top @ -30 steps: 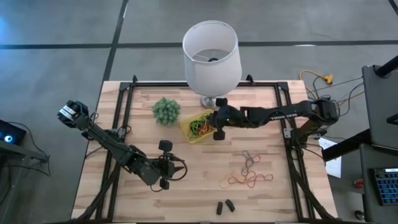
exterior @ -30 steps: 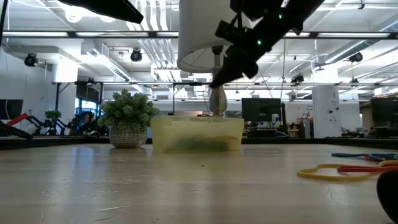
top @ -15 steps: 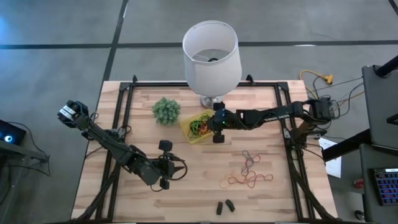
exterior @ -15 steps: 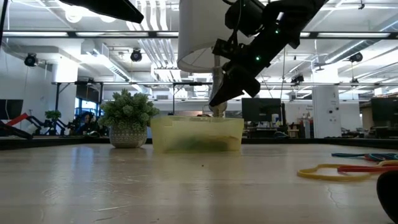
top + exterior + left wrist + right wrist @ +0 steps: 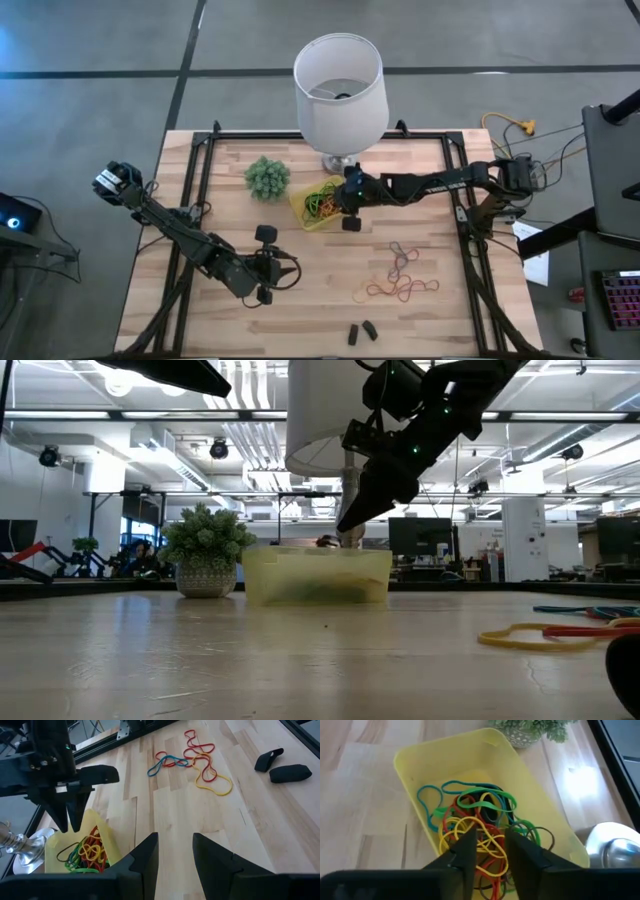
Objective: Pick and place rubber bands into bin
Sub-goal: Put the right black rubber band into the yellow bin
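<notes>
- Two grippers on the rig; the right gripper [image 5: 349, 204] is hanging just above the bin [image 5: 304, 222], fingers [image 5: 465, 852] pointing down with only a narrow gap between them and nothing showing in that gap.
- Bin: small yellow tray sitting on the bench [image 5: 300, 300] between the green plant [image 5: 267, 177] and the lamp base [image 5: 615, 852], holding a tangled heap of rubber bands [image 5: 475, 832] in green, yellow, red and dark colours.
- Loose rubber bands [image 5: 400, 275]: a scattered cluster lying on bare wood, well apart from the bin, near two dark stubby pieces [image 5: 362, 330].
- Left gripper [image 5: 172, 851]: waiting high over the bench's near left part, fingers narrowly apart, holding nothing.
- Risks, as judged: a fingertip dipping into the heap may be hooking a loop and dragging bands out on lifting; a sideways swing could be knocking the lampshade [image 5: 339, 85]; thin loops lying flat on wood may be slipping a pinch.
</notes>
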`<action>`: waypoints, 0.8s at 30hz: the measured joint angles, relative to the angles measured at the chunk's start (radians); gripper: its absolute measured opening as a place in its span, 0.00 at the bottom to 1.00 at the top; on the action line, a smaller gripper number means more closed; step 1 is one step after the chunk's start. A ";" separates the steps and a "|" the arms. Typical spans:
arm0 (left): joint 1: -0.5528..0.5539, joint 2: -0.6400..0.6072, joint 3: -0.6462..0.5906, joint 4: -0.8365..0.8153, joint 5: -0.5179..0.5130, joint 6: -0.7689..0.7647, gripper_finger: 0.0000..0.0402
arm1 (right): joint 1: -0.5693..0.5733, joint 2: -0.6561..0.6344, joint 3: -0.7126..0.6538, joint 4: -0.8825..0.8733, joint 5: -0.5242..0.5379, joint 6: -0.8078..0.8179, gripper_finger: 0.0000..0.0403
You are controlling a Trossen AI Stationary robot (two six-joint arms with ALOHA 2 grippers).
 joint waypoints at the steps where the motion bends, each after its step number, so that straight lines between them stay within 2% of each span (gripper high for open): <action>1: 0.000 0.000 0.000 0.000 0.000 0.000 0.26 | 0.000 0.000 0.000 0.001 0.000 0.002 0.26; 8: 0.000 0.000 -0.039 0.074 0.000 0.000 0.26 | 0.060 -0.011 0.000 -0.050 0.000 0.019 0.36; 16: 0.000 0.022 -0.068 0.144 0.000 0.011 0.26 | 0.213 -0.071 0.000 -0.167 0.001 0.097 0.34; 20: 0.001 0.083 -0.068 0.282 0.007 0.095 0.26 | 0.312 -0.108 0.000 -0.249 0.002 0.189 0.32; 24: 0.006 0.194 -0.062 0.468 0.071 0.256 0.26 | 0.428 -0.125 0.000 -0.310 0.003 0.308 0.30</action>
